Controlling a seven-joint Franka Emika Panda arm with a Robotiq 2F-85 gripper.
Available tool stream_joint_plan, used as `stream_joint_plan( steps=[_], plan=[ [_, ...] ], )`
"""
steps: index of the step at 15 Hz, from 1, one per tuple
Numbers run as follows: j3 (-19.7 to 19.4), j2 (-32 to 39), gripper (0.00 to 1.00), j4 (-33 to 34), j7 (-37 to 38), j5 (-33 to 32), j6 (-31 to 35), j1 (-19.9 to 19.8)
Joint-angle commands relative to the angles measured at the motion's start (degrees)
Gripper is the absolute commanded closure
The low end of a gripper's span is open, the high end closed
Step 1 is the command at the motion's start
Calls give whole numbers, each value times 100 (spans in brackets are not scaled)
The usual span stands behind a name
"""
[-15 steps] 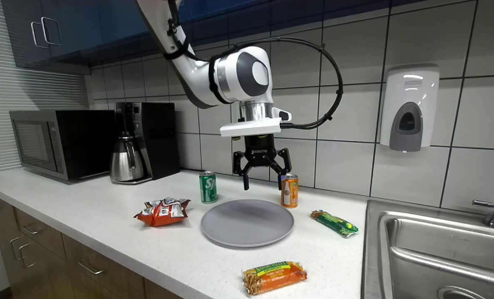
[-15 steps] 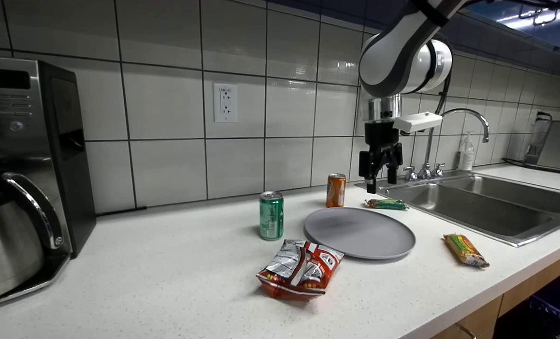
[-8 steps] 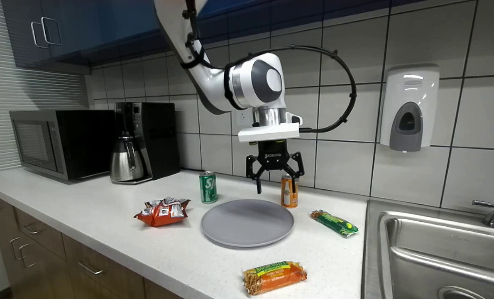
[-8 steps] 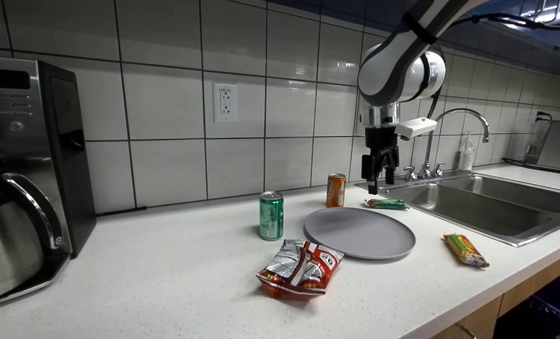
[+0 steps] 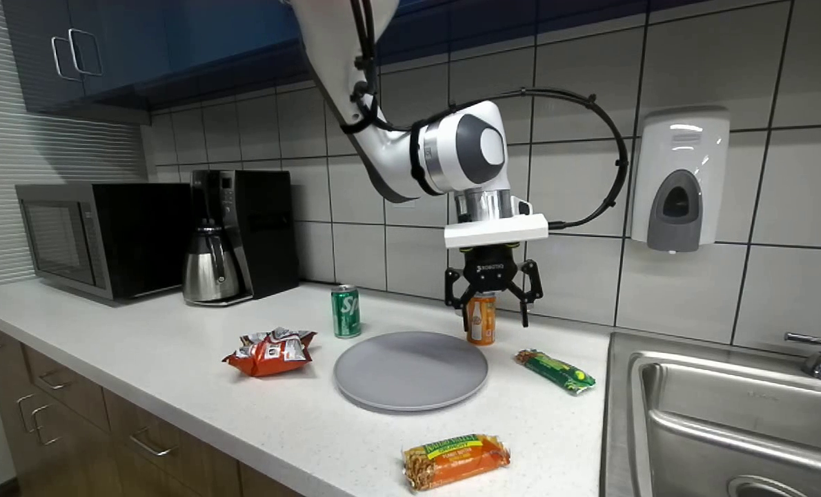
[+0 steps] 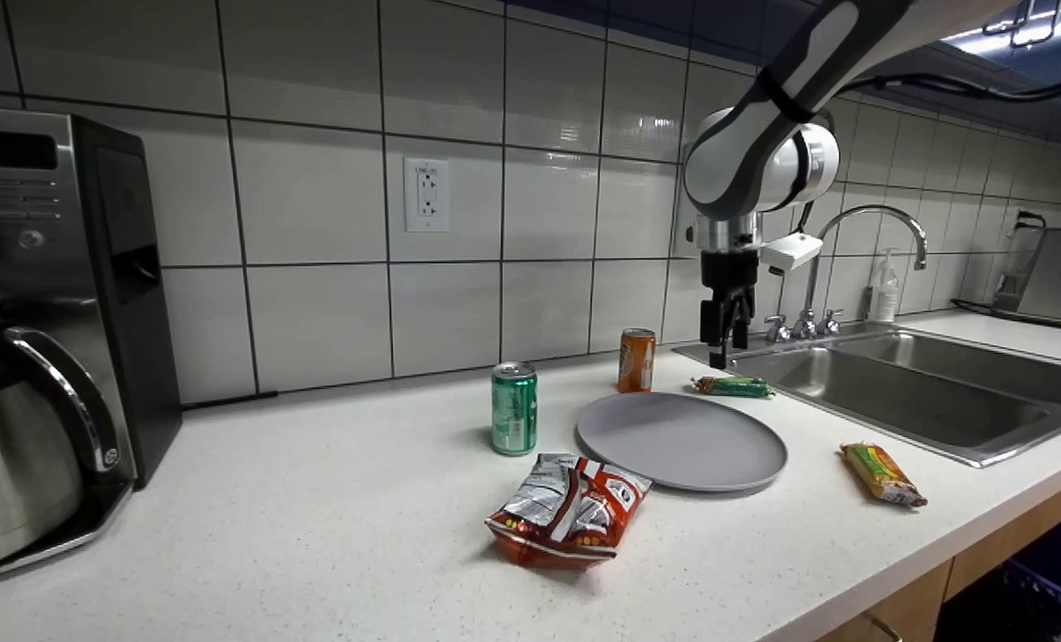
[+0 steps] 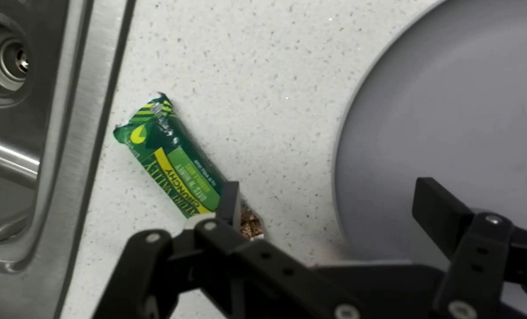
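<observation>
My gripper (image 5: 495, 326) hangs, jaws spread wide, above a kitchen counter (image 5: 300, 414), where a green snack bar (image 5: 557, 371) lies between a gray plate (image 5: 410, 369) and a steel sink (image 5: 619, 414), an orange can (image 5: 481, 328) standing nearby.

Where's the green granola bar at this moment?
In the wrist view, the green granola bar lies left of centre on the counter, between the sink and the gray plate, its lower end partly hidden by the open end effector.
</observation>
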Motion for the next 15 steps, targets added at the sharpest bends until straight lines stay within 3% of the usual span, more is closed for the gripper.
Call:
stream_joint_plan(
  steps=[1, 15],
  plan=[
    [66, 427, 0, 653, -389, -136, -100, -192],
    [90, 1645, 0, 2293, -758, -42, -300, -409]
  ],
)
